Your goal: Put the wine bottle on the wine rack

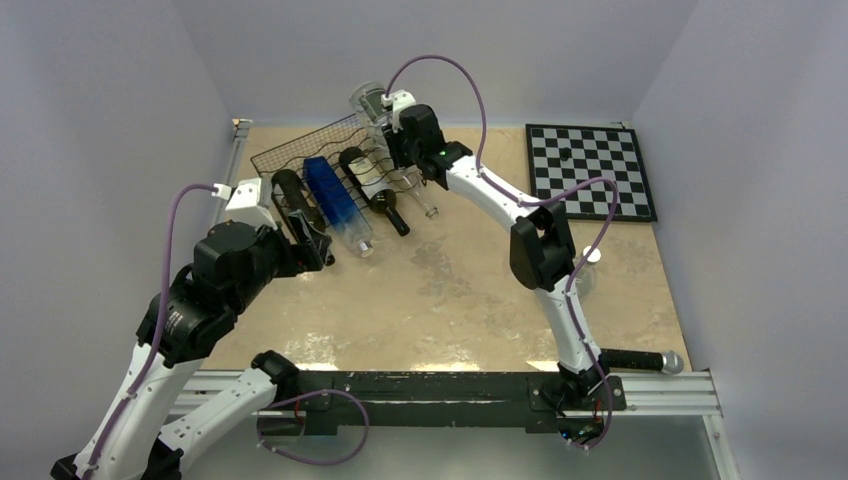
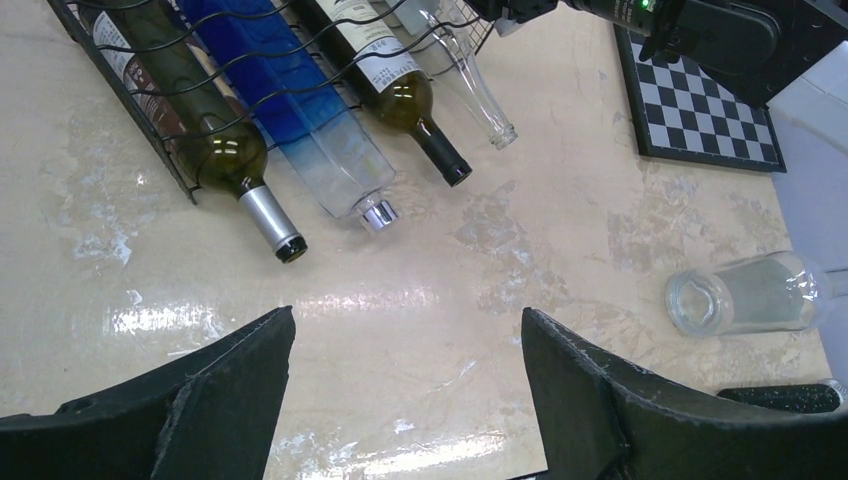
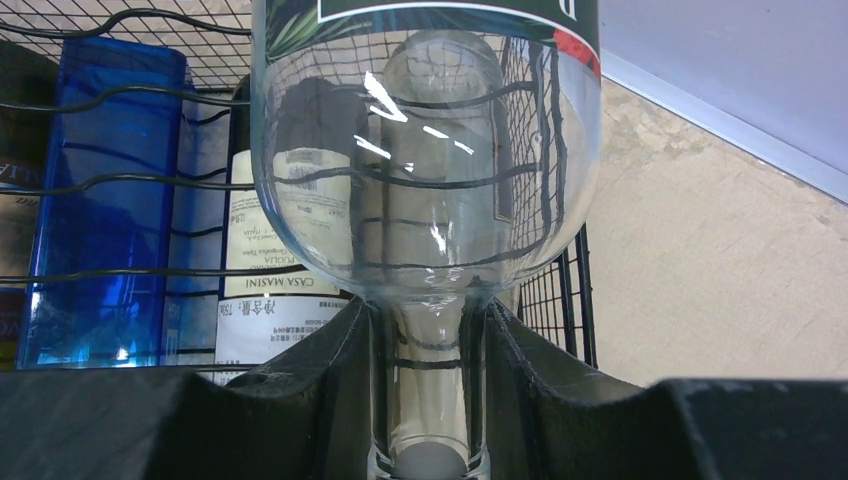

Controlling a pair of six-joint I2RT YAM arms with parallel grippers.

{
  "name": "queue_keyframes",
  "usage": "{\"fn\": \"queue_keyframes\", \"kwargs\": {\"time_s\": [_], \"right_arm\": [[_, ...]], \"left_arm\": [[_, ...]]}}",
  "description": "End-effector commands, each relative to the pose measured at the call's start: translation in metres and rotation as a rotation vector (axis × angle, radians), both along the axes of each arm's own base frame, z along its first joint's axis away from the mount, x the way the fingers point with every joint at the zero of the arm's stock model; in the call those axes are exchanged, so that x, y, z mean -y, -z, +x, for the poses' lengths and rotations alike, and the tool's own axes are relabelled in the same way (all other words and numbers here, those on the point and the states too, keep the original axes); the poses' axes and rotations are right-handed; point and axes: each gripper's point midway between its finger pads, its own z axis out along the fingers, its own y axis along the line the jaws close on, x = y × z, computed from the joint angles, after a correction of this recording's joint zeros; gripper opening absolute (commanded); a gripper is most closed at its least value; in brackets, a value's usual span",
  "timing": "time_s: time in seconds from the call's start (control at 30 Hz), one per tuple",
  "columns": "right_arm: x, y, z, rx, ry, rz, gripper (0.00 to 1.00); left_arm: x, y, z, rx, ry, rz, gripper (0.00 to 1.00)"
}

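My right gripper (image 3: 428, 390) is shut on the neck of a clear glass wine bottle (image 3: 425, 150), whose body points away from the wrist. In the top view this wine bottle (image 1: 367, 100) hangs above the right end of the black wire wine rack (image 1: 300, 155), held by the right gripper (image 1: 393, 120). The wine rack (image 3: 560, 290) lies just below and behind the bottle. In the rack lie a dark bottle with a silver cap (image 2: 235, 165), a blue bottle (image 2: 300, 120), a labelled dark bottle (image 2: 400, 95) and a clear bottle (image 2: 470, 80). My left gripper (image 2: 405, 330) is open and holds nothing, in front of the rack.
Another clear bottle (image 2: 745, 295) lies on its side on the table to the right. A chessboard (image 1: 590, 170) sits at the back right. A black cylinder with a silver end (image 1: 640, 360) lies near the right arm's base. Walls close in on three sides.
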Motion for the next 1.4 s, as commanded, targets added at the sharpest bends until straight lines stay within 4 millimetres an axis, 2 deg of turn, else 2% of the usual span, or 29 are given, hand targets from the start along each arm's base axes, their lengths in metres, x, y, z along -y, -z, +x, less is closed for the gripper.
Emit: {"fn": "queue_keyframes", "kwargs": {"time_s": [0.0, 0.17, 0.6, 0.63, 0.7, 0.77, 0.9, 1.0, 1.17, 1.2, 1.23, 1.37], "right_arm": [[-0.002, -0.112, 0.017, 0.243, 0.026, 0.161, 0.0], [0.008, -0.107, 0.008, 0.242, 0.038, 0.152, 0.0], [0.01, -0.1, 0.006, 0.23, 0.03, 0.119, 0.0], [0.01, -0.1, 0.007, 0.227, 0.031, 0.114, 0.03], [0.012, -0.099, 0.007, 0.22, 0.043, 0.109, 0.37], [0.014, -0.102, 0.006, 0.225, 0.054, 0.112, 0.6], [0.019, -0.124, -0.001, 0.253, 0.052, 0.141, 0.85], [0.021, -0.144, -0.011, 0.273, 0.034, 0.165, 0.93], [0.036, -0.177, -0.034, 0.263, 0.028, 0.17, 0.96], [0.042, -0.179, -0.042, 0.235, 0.029, 0.159, 0.97], [0.049, -0.19, -0.049, 0.235, 0.038, 0.161, 0.97], [0.095, -0.198, -0.087, 0.161, 0.105, 0.052, 0.96]], "left_arm": [[0.0, 0.001, -0.002, -0.005, -0.005, -0.015, 0.87], [0.0, 0.005, -0.002, -0.009, -0.007, -0.017, 0.87], [-0.001, 0.008, -0.002, -0.013, -0.008, -0.011, 0.87], [-0.001, 0.007, -0.002, -0.011, -0.008, -0.011, 0.87], [0.0, 0.007, -0.001, -0.012, -0.008, -0.008, 0.87], [0.0, 0.006, 0.0, -0.01, -0.009, -0.008, 0.87], [0.0, 0.005, 0.001, -0.006, -0.009, -0.007, 0.87], [0.001, 0.004, 0.003, 0.001, -0.008, -0.006, 0.87], [0.001, 0.001, 0.005, 0.017, -0.003, -0.002, 0.87], [0.002, 0.001, 0.005, 0.022, 0.001, 0.0, 0.88], [0.003, 0.0, 0.006, 0.027, 0.007, 0.005, 0.88], [0.006, -0.006, 0.01, 0.057, 0.025, 0.005, 0.9]]}}
